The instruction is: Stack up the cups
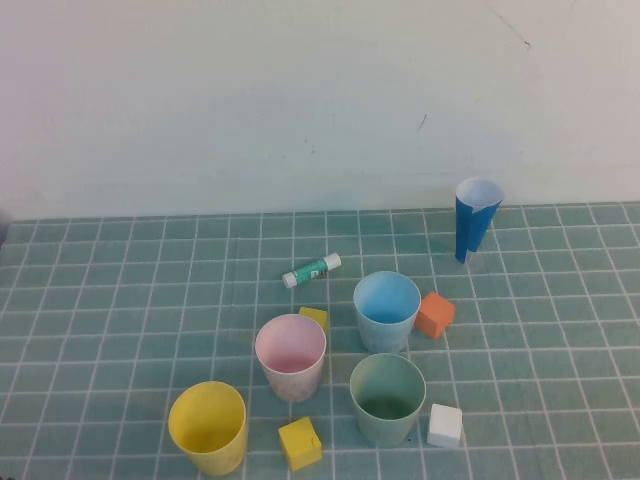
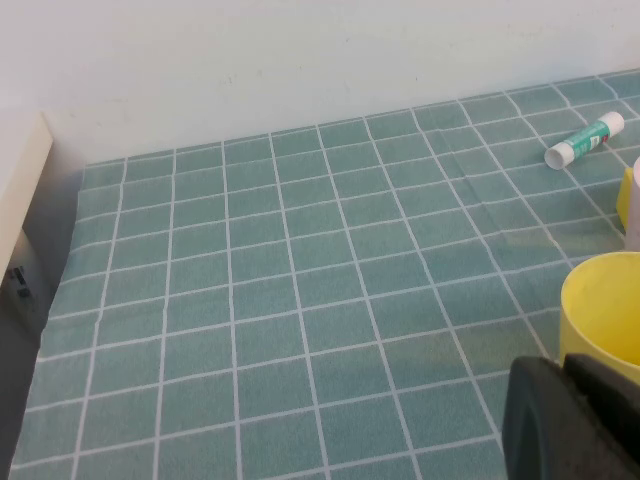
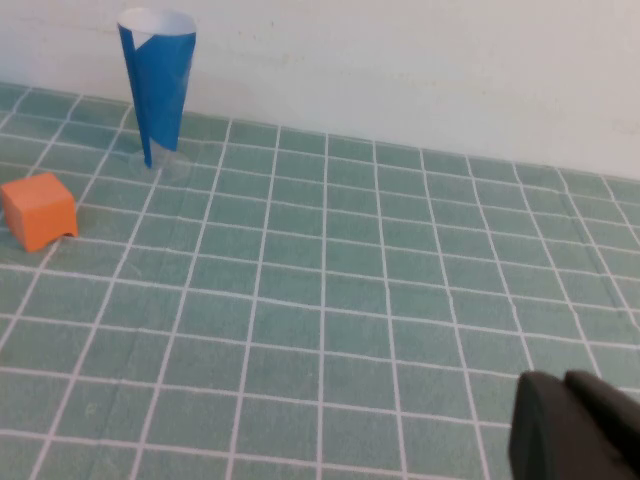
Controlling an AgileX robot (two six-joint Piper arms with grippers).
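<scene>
Four cups stand apart on the green tiled mat (image 1: pixel 100 300), none nested yet; by my judgement stacking has not begun and all of it is left to do.

Left gripper (image 2: pixel 572 420): not in the high view. Its own wrist view shows only a dark part of it low at the frame edge, just beside the yellow cup. Its jaws are together, holding nothing.

Leftmost, nearest the robot: yellow cup (image 1: pixel 208 427), upright, mouth open, empty. Just right of it a yellow cube (image 1: pixel 300 443), close but apart.

Next, a little farther from the robot: pale pink cup (image 1: pixel 290 356), upright. A second yellow cube (image 1: pixel 314 318) sits behind it, partly hidden by its rim. Farther back lies a glue stick (image 1: pixel 311 270) on its side, green label, white cap.

Right of centre: muted green cup (image 1: pixel 387 398), upright, with a white cube (image 1: pixel 444 426) just beside it. Behind the green one stands the light blue cup (image 1: pixel 386 310), upright, an orange cube (image 1: pixel 435 314) just beside its right flank.

Far right, toward the wall: dark-blue paper cone (image 1: pixel 473 221), white inside, standing point down, well apart from the cups.

Right gripper (image 3: pixel 580 428): also out of the high view. Only a dark piece shows in its wrist view, over bare mat. Jaw state: shut, holding nothing.
</scene>
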